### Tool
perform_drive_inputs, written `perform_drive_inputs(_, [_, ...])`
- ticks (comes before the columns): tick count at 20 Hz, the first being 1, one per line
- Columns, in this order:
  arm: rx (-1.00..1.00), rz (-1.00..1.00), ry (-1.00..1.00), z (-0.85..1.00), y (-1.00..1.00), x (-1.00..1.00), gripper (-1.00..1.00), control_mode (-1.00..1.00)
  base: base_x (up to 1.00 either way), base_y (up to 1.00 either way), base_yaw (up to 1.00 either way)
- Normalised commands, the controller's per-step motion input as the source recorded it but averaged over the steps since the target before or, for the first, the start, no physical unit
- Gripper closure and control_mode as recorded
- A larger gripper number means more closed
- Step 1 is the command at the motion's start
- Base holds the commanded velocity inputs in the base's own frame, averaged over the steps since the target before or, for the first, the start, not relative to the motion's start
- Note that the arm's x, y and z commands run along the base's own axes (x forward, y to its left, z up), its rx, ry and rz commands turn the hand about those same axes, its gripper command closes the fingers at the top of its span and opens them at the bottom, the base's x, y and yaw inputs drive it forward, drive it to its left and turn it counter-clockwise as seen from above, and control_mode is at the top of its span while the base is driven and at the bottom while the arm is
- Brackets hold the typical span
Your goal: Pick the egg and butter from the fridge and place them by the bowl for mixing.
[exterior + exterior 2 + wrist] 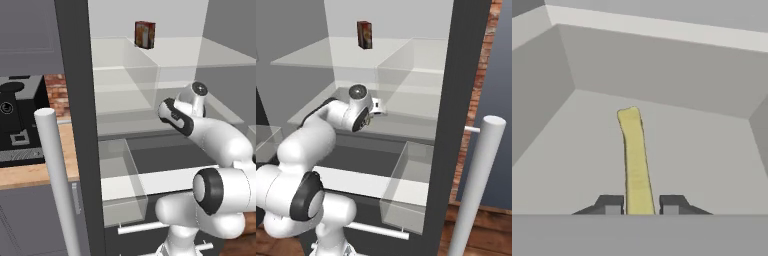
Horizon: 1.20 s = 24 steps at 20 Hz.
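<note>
Hand view shows the gripper [641, 206] closed on the near end of the butter [634, 155], which lies on a shelf inside the fridge [75, 100]. Judging from this, carrying it to the bowl is not yet done, and the egg's whereabouts I cannot tell.

Butter [634, 160]: thin long pale-yellow stick, lying flat on grey fridge floor, running lengthwise away from cam in hand view; far end rounded and leaning slightly left, near end sits between the two dark fingertips [611, 205], both tips close against its sides.

Fridge [75, 125]: tall dark grey unit, door open w/ pale cylindrical bar handle [56, 175] in foreground; translucent shelves [331, 55] and clear drawers [406, 185] inside.
</note>
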Motion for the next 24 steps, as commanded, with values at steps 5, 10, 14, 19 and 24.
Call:
perform_drive_inputs(5, [0.00, 0.00, 0.02, 0.31, -0.10, -0.63, 1.00, -1.00, 0.00, 0.00, 0.00])
perform_drive_inputs(10, [0.00, 0.00, 0.00, 0.23, -0.05, -0.66, 1.00, -1.00, 0.00, 0.00, 0.00])
perform_drive_inputs(14, [0.00, 0.00, 0.02, 0.21, 0.00, -0.56, 1.00, -1.00, 0.00, 0.00, 0.00])
perform_drive_inputs(19, [0.00, 0.00, 0.08, 0.30, 0.00, -0.44, 1.00, -1.00, 0.00, 0.00, 0.00])
perform_drive_inputs(24, [0.00, 0.00, 0.08, 0.29, 0.00, -0.42, 1.00, -1.00, 0.00, 0.00, 0.00])
